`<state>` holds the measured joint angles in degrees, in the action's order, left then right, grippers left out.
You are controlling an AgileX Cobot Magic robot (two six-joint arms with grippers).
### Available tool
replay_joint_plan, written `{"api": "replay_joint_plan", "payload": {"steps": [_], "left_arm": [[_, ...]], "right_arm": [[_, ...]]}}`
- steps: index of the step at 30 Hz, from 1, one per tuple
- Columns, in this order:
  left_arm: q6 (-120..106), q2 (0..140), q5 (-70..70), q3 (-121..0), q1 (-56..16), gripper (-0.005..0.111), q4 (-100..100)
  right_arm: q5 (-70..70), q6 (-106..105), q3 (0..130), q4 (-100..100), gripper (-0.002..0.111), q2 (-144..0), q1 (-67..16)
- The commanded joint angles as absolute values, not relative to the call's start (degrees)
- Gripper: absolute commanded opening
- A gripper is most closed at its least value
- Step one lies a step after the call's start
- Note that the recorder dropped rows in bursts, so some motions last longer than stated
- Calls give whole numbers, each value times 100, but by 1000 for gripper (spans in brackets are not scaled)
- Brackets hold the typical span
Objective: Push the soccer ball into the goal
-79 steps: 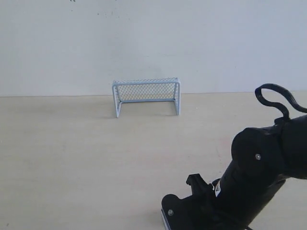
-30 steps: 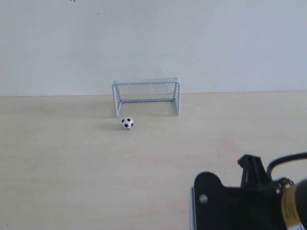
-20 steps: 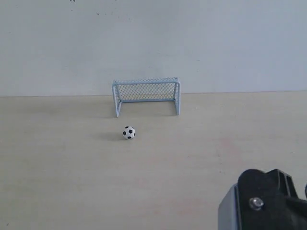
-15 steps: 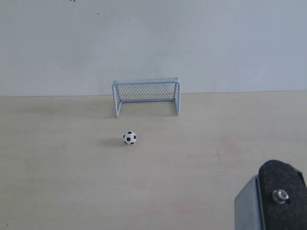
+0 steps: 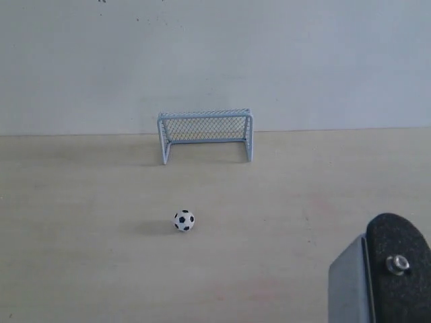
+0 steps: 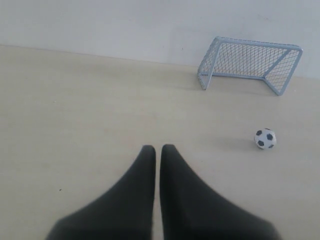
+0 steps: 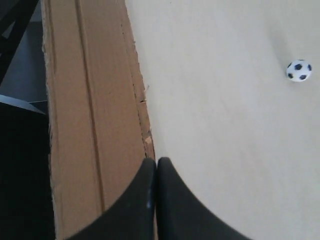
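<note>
The soccer ball [image 5: 184, 221] lies on the pale table, well in front of the goal [image 5: 205, 134] that stands by the back wall. The left wrist view shows the goal [image 6: 249, 62] and the ball [image 6: 265, 138], far from my left gripper [image 6: 158, 148], whose two dark fingers stand nearly together with nothing between them. In the right wrist view my right gripper [image 7: 156, 161] is shut and empty over the table's edge, with the ball [image 7: 299, 70] far off. In the exterior view only part of the right arm [image 5: 384, 276] shows at the lower right.
A brown cardboard strip [image 7: 92, 115] runs along the table edge under the right gripper, with a dark drop beyond it. A plain white wall [image 5: 215, 60] rises right behind the goal.
The ball has rolled away from the goal mouth toward the front of the table. The right arm has drawn back to the lower right corner.
</note>
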<state>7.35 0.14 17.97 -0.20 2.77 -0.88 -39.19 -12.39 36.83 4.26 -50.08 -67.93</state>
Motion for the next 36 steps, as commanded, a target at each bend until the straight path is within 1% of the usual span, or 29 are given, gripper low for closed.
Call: {"api": "replay_joint_plan", "payload": {"steps": [1,9,12,20,26,31,36], "left_arm": [[736,0,1757,0,277,4,-76],[736,0,1757,0,277,4,-76],[736,0,1757,0,277,4,-76],[736,0,1757,0,277,4,-76],[736,0,1757,0,277,4,-76],[736,0,1757,0,277,4,-76],[736,0,1757,0,277,4,-76]], "right_arm": [[-3812,-1270,3666,732,0,-4987,-6552],[-3760,-1076,3666,549,0,-4799,-4849],[-3770,-890,3666,542,0,-4579,-4451],[-3832,-887,3666,365,0,-3913,-3751],[-3832,-887,3666,-186,0,-3430,-2800],[-3832,-887,3666,-716,0,-2883,-1843],[-3832,-887,3666,-793,0,-2251,-1119]]}}
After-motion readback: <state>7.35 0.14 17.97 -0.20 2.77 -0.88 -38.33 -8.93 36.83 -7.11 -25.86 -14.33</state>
